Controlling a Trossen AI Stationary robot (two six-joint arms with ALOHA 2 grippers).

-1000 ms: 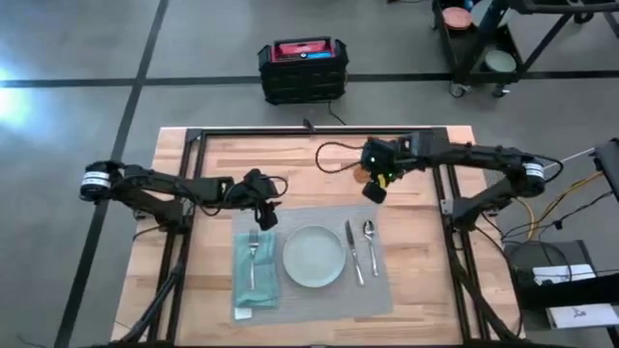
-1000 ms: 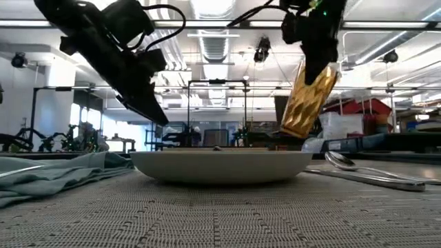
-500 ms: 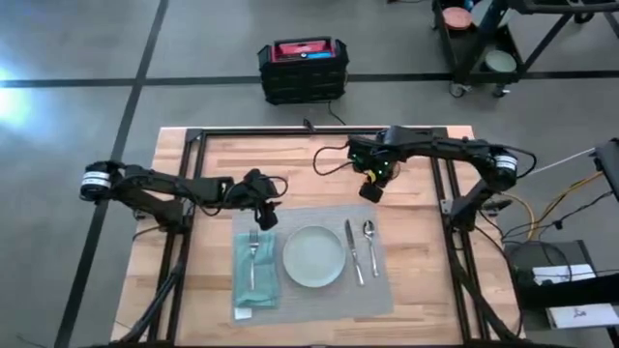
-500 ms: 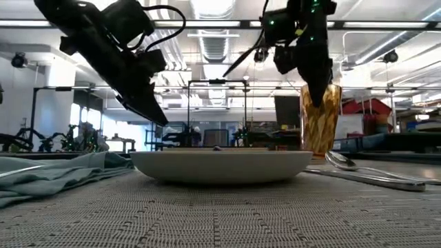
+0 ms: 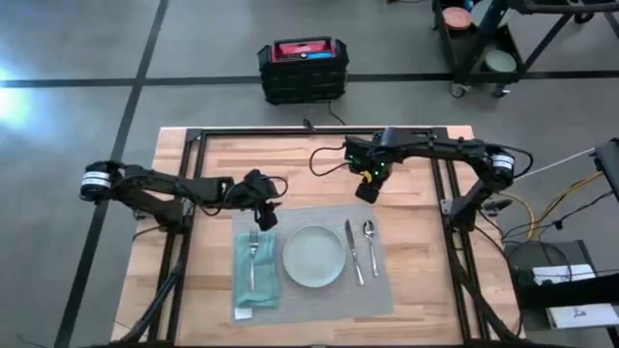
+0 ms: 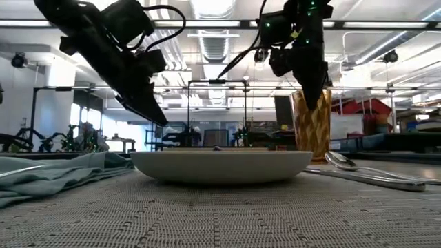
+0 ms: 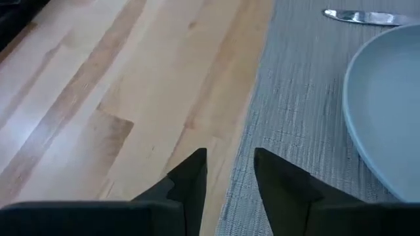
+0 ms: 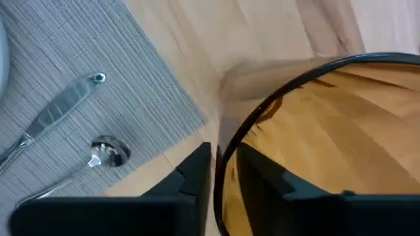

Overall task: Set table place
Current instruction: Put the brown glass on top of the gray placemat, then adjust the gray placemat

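Observation:
The grey placemat (image 5: pixel 314 290) lies on the table (image 5: pixel 426 280). On it are a teal napkin (image 5: pixel 242 286) with a fork (image 5: pixel 253 256), a pale plate (image 5: pixel 313 256), a knife (image 5: pixel 354 251) and a spoon (image 5: pixel 370 242). The amber glass (image 6: pixel 313 131) stands upright just beyond the placemat's far right corner, with my right gripper (image 8: pixel 223 157) shut on it from above. My left gripper (image 7: pixel 230 157) hovers open over the placemat's far left corner (image 7: pixel 262 39), touching nothing. My right gripper holds the glass by its rim (image 8: pixel 226 141), one finger inside the glass and one outside. The fingers (image 6: pixel 311 83) come from above, pointing down. The glass stays upright below them, its base at table height; whether it rests on the wood I cannot tell.
A black metal frame (image 5: pixel 193 145) runs around the table's far edge and sides. On the floor beyond the far edge stands a black crate (image 5: pixel 303 68). Bare wood (image 5: pixel 290 164) lies between the placemat and the table's far edge.
My right gripper has carried the glass down. The glass was tilted and lifted clear; it now stands upright near the placemat's far right corner.

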